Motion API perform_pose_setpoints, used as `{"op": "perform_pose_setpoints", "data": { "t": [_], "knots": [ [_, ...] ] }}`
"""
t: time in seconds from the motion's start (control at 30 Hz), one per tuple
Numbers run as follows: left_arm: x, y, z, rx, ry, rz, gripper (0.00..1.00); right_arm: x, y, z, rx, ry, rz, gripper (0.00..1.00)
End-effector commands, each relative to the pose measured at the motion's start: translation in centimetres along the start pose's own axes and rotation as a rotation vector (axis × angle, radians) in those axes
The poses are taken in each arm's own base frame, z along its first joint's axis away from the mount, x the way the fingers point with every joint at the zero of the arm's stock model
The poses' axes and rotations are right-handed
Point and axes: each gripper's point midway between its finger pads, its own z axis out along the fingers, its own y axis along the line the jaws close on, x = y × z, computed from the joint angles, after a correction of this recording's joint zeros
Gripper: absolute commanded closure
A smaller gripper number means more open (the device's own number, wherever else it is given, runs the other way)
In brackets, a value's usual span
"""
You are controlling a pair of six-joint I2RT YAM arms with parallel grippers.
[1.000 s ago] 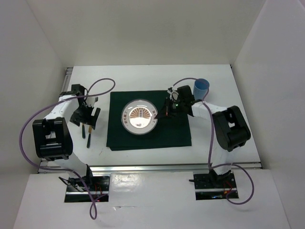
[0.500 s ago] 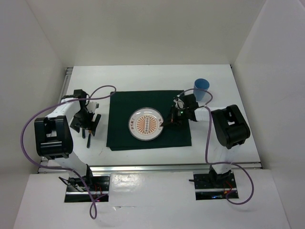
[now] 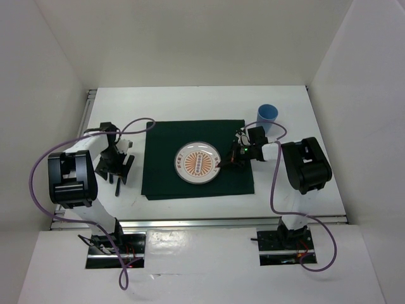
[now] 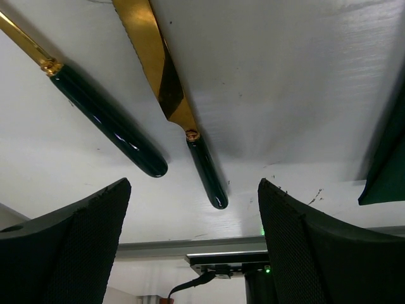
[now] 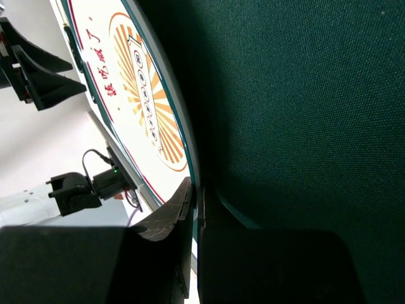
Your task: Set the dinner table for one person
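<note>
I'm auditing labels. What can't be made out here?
Left wrist view: head of the left utensil, cut off by the left edge; fork or spoon unclear.
Top view: plate lettering too small; cutlery mostly under the left gripper.
Right wrist view: plate's far side cut off.

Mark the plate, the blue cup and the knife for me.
plate [image 3: 198, 163]: top view, centre of its patterned face.
blue cup [image 3: 267, 114]: top view, its open mouth.
knife [image 4: 175, 101]: left wrist view, gold blade near the handle.
</note>
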Motion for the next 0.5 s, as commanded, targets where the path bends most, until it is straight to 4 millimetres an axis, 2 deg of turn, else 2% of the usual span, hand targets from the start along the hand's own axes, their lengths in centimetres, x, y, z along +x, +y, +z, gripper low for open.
{"op": "perform_pose_setpoints", "data": {
  "t": [0.0,0.07,0.1,0.23,0.33,0.4,0.47],
  "knots": [
    [0.6,0.0,0.4,0.0,0.021,0.002,0.13,-1.0,1.5,-0.2,-0.036,-0.023,-0.082,1.0],
    [1.0,0.1,0.5,-0.006,0.033,0.002,0.13,-1.3,1.8,-0.3,-0.03,-0.015,-0.095,0.96],
    [1.0,0.1,0.5,-0.006,0.033,0.002,0.14,-1.1,1.6,-0.4,-0.025,-0.009,-0.1,0.82],
    [1.2,0.0,0.5,-0.006,0.033,0.002,0.18,-1.1,2.3,-1.0,-0.02,-0.002,-0.119,0.47],
    [1.3,0.0,0.7,-0.006,0.033,0.011,0.23,-1.8,3.5,-1.9,-0.008,-0.034,-0.161,0.4],
    [1.1,-0.2,1.0,0.006,0.029,0.011,0.32,-2.2,4.6,-2.7,-0.012,-0.057,-0.192,0.4],
    [1.2,-0.5,1.2,0.024,0.036,0.011,0.37,-2.3,5.0,-3.4,0.003,-0.075,-0.197,0.4]
  ]
}}
